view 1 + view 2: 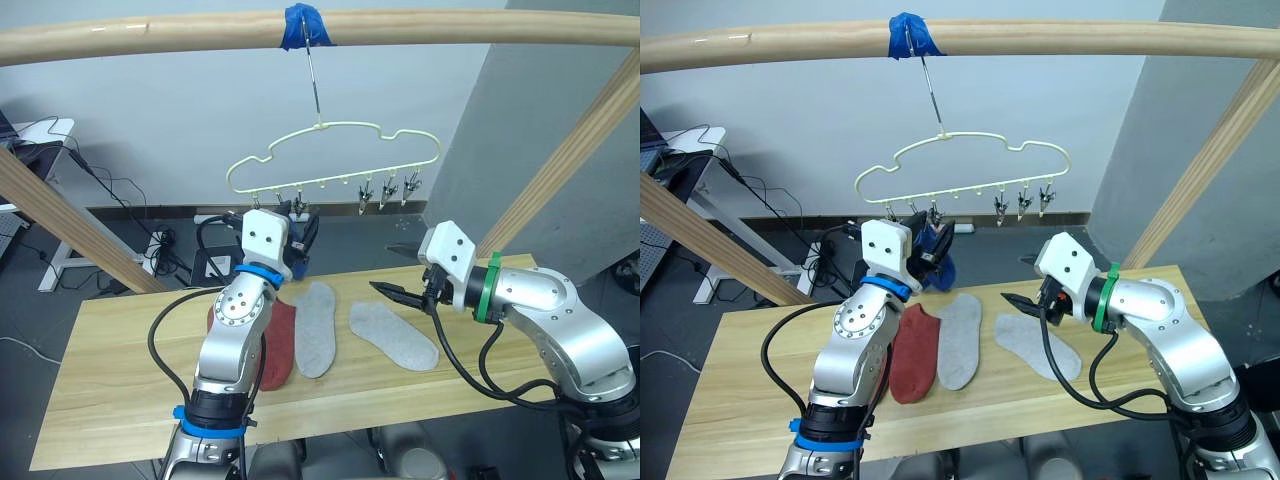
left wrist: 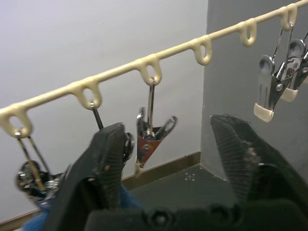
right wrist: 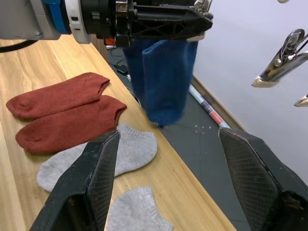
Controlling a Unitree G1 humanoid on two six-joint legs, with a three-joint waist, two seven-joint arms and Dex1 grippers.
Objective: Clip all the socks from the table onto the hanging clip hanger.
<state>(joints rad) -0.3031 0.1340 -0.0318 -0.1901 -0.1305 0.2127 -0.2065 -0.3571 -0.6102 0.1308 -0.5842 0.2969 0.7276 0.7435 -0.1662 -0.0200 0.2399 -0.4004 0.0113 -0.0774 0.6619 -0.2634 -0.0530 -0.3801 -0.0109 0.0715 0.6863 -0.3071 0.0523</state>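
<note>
Two grey socks (image 1: 345, 335) flat on table (image 1: 120, 350)

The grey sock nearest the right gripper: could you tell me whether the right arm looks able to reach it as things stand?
Probably yes. The right gripper hovers with open jaws well above that grey sock, which lies flat and uncovered on the table.

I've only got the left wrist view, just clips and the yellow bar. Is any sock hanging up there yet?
Observer: Yes, one blue sock hangs at the clip hanger, right by your open left gripper.
Operator: What's on the table?
Observer: Two red socks and two grey socks lie flat on the table.
Operator: And the right gripper?
Observer: The right gripper is open, holding nothing, near the grey socks.
</note>
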